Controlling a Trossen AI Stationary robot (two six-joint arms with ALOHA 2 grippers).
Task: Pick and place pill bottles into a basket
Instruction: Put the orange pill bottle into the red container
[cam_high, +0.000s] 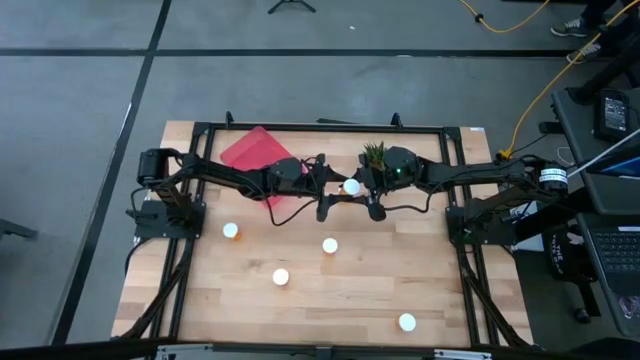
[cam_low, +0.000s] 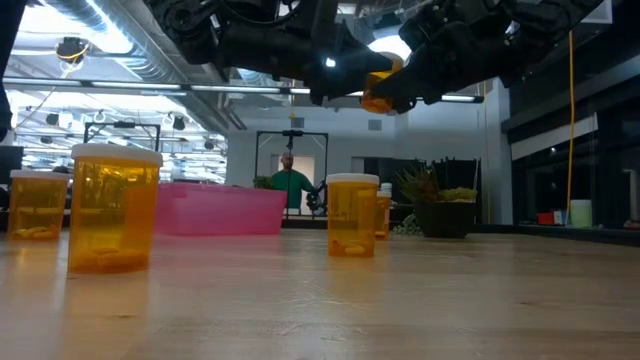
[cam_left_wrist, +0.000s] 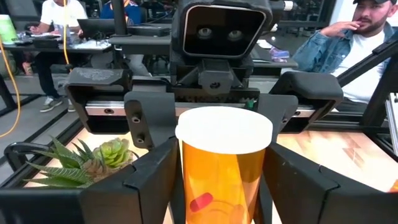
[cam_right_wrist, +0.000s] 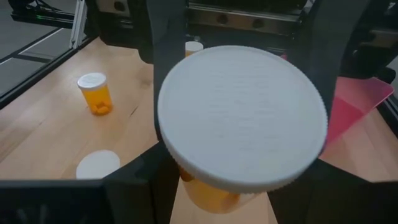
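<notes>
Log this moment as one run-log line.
phase: mid-air handover | right gripper: holds pill bottle | left gripper: fingers around it | basket: behind left arm

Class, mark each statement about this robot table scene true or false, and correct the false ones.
1. A pill bottle is held up between the two grippers, above the table. True.
2. The basket lies near the right arm's base. False: it lies on the left arm's side.
3. Four bottles stand on the bare wood in the high view. True.
4. The held bottle's cap is orange. False: the cap is white.
5. The potted plant sits inside the basket. False: it stands on the table, apart from it.
</notes>
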